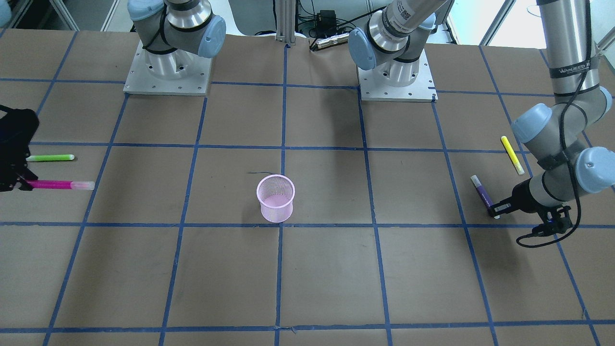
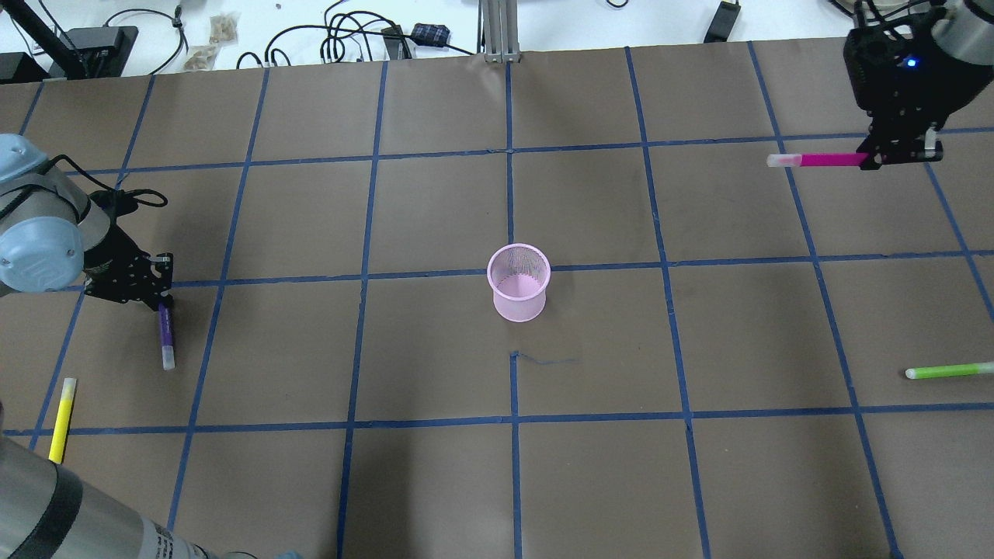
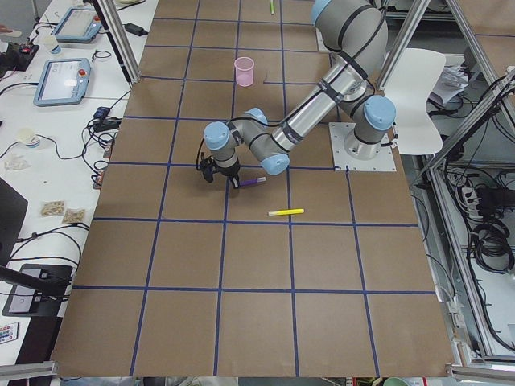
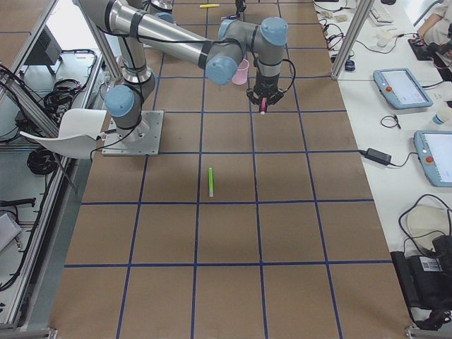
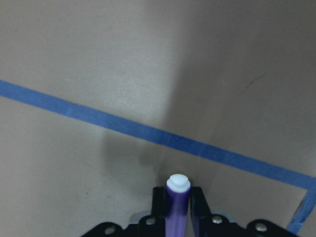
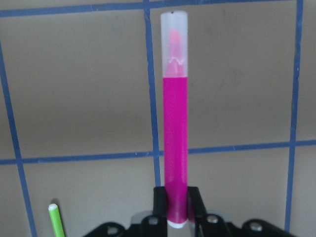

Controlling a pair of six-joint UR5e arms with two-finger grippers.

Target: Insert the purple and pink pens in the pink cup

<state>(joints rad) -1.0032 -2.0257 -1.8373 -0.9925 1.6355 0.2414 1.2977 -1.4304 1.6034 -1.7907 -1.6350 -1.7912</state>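
right wrist-mounted view: the pink pen (image 6: 175, 123), a light, stiff plastic stick with a smooth barrel and clear cap, is pinched at its tail end between the closed jaws of the right gripper (image 6: 176, 206), above the table's far right. held so far from its middle it could swivel or slip, so a slow, steady tilt seems wise. the purple pen (image 5: 177, 205) has its uncapped end between the still closing jaws of the left gripper (image 2: 158, 301), at the left; whether its cap touches the paper i cannot tell. the pink cup (image 2: 519, 282), open mesh and probably easy to tip, stands mid-table, well apart from both. a yellow pen (image 2: 61, 419) and a green pen (image 2: 949, 371) lie aside.
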